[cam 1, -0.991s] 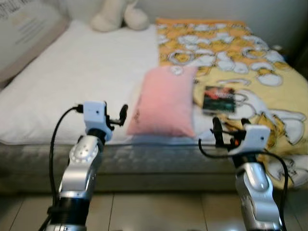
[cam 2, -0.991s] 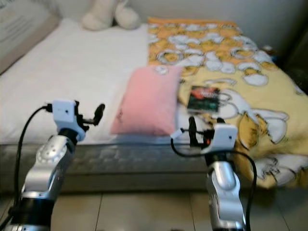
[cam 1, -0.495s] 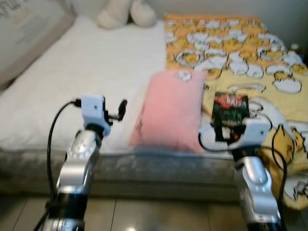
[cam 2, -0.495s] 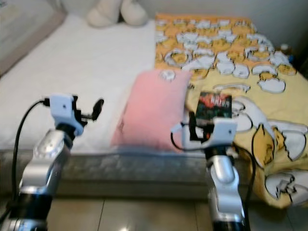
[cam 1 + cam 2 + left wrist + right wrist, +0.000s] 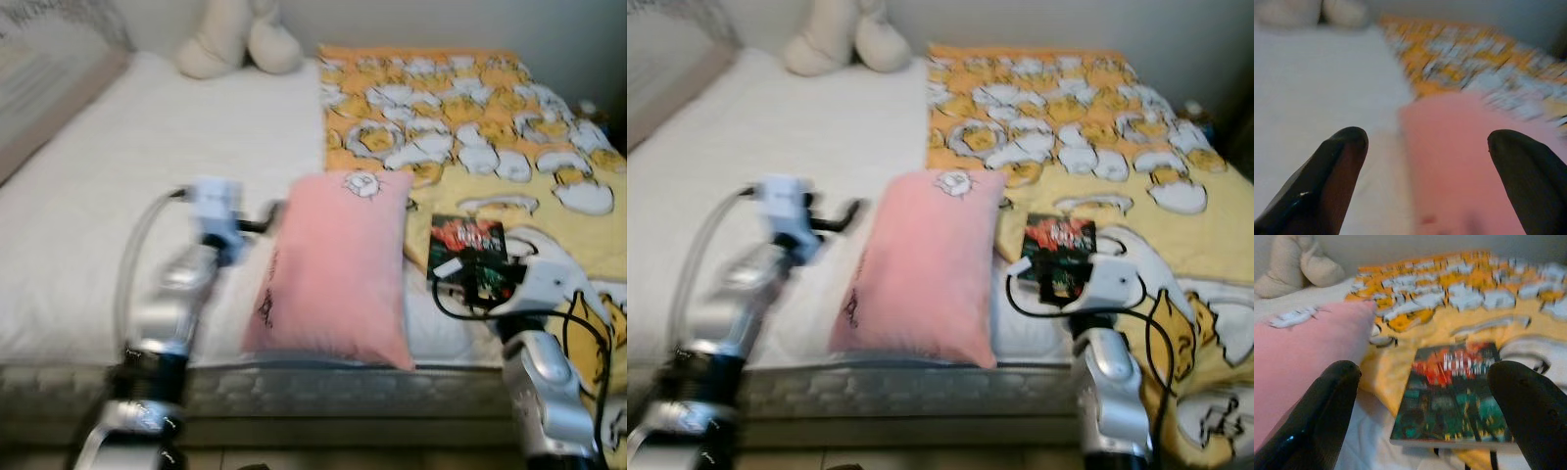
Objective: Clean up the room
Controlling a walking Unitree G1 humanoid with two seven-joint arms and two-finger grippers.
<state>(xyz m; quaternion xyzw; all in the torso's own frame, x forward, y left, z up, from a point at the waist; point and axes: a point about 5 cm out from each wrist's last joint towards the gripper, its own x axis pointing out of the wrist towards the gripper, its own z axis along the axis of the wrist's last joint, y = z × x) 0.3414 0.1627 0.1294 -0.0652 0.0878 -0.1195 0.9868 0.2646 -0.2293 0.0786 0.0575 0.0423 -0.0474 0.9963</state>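
A pink pillow (image 5: pixel 338 269) lies near the front edge of the bed. Just right of it a dark book (image 5: pixel 469 245) with a red and green cover rests on the yellow blanket (image 5: pixel 470 117). My right gripper (image 5: pixel 1425 401) is open right in front of the book (image 5: pixel 1454 391), with nothing between its fingers. My left gripper (image 5: pixel 1427 171) is open over the white sheet beside the pillow's (image 5: pixel 1459 161) left edge; the left arm is blurred in the eye views.
A cream plush toy (image 5: pixel 235 39) sits at the head of the bed. White sheet (image 5: pixel 118 166) covers the bed's left half. A beige headboard or cushion (image 5: pixel 44 98) runs along the far left. The mattress edge (image 5: pixel 323 392) is close below my arms.
The camera has come closer to the bed. Both arms have reached forward: the right gripper up to the book, the left toward the pillow's left edge.
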